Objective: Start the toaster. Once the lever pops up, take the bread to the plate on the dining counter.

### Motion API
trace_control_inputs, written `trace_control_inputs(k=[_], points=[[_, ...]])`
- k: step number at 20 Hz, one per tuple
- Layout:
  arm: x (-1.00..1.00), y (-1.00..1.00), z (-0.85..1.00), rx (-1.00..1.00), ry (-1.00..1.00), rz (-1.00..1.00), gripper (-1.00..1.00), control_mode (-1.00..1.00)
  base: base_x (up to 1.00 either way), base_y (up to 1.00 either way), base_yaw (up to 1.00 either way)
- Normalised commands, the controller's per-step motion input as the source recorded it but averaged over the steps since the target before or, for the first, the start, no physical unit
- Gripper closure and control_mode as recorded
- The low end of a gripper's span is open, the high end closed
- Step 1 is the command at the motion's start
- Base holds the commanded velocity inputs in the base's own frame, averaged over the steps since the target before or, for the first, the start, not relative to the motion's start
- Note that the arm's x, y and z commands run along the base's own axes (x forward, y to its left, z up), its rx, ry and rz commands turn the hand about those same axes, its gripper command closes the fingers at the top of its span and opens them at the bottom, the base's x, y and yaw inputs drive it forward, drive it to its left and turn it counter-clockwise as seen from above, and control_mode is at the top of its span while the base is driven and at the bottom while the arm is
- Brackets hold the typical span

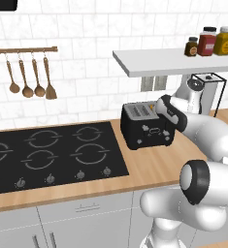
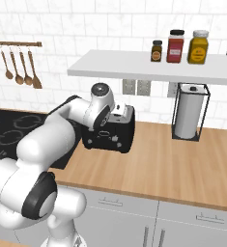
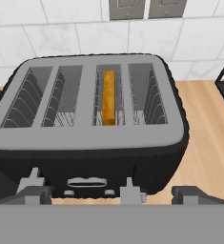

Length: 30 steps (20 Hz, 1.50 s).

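One lever (image 3: 130,189) is already pressed down, starting the toaster (image 3: 87,128) holding the bread (image 3: 108,97); the spread, empty pincer must wait for it to pop up.

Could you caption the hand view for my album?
Open gripper hovering over black toaster, bread sitting in one slot.

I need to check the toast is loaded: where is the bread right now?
In the hand view, the bread stands on edge inside the toaster, in the third slot from the left.
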Motion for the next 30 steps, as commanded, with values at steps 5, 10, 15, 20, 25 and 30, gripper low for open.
trace_control_inputs(k=[5, 10, 15, 20, 25, 30], points=[[0.0, 0.0, 0.0, 0.0, 0.0, 0.0, -1.0, -1.0, 0.0, 0.0, 0.0], [0.0, 0.0, 0.0, 0.0, 0.0, 0.0, -1.0, -1.0, 0.0, 0.0, 0.0], [0.0, 0.0, 0.0, 0.0, 0.0, 0.0, -1.0, -1.0, 0.0, 0.0, 0.0], [0.0, 0.0, 0.0, 0.0, 0.0, 0.0, -1.0, -1.0, 0.0, 0.0, 0.0], [0.0, 0.0, 0.0, 0.0, 0.0, 0.0, -1.0, -1.0, 0.0, 0.0, 0.0], [0.0, 0.0, 0.0, 0.0, 0.0, 0.0, -1.0, -1.0, 0.0, 0.0, 0.0]])
